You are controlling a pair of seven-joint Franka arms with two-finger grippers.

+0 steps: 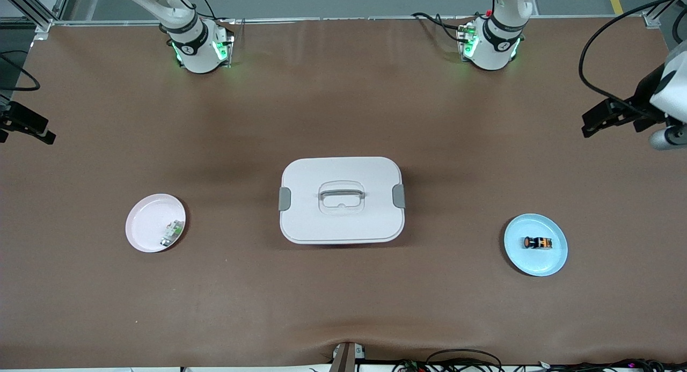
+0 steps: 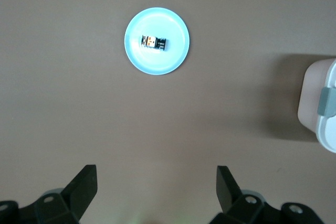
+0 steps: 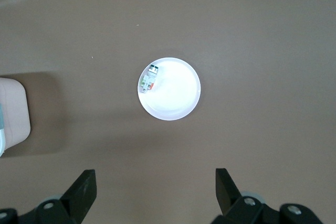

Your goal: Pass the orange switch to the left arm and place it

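Observation:
The orange switch [image 1: 537, 243] lies on its side on a blue plate [image 1: 536, 263] toward the left arm's end of the table. It also shows in the left wrist view [image 2: 154, 42]. The white box [image 1: 342, 221] stands lidded at the table's middle, between the two plates. My left gripper [image 2: 156, 182] is open and empty, high over bare table near the blue plate [image 2: 157, 62]. Its hand shows at the edge of the front view [image 1: 617, 114]. My right gripper [image 3: 156, 182] is open and empty, high over bare table near the pink plate [image 3: 176, 98].
A pink plate [image 1: 146, 221] toward the right arm's end holds a small green-and-white part [image 1: 172, 232], which also shows in the right wrist view [image 3: 150, 80]. The box's edge shows in both wrist views [image 2: 315, 103] [image 3: 13, 108]. Brown mat covers the table.

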